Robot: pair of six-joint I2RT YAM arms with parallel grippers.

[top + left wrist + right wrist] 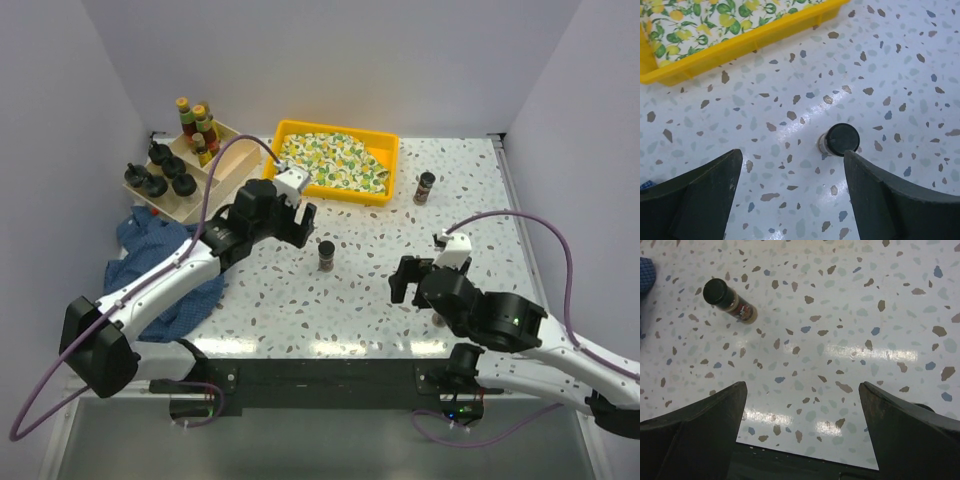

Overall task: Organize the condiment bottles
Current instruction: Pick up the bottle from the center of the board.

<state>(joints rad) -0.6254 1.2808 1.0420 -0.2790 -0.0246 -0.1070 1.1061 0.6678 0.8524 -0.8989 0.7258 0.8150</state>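
A brown spice jar [326, 254] with a black cap stands mid-table. In the left wrist view the jar [840, 140] is seen from above, just past my right fingertip. My left gripper [300, 218] [792, 160] is open and empty, hovering close behind it. The same jar [730, 302] shows far up left in the right wrist view. My right gripper [408, 282] [802, 390] is open and empty over bare table near the front edge. A second spice jar [424, 187] stands right of the yellow tray. Slim yellow/red sauce bottles [196, 124] and black-knobbed clear bottles [160, 176] stand in the wooden box.
The pale wooden divided box [228, 172] sits at the back left. The yellow tray [330, 192] with lemon-patterned cloth is at the back centre; its rim [740, 45] shows in the left wrist view. A blue cloth [150, 262] lies crumpled at the left under my left arm.
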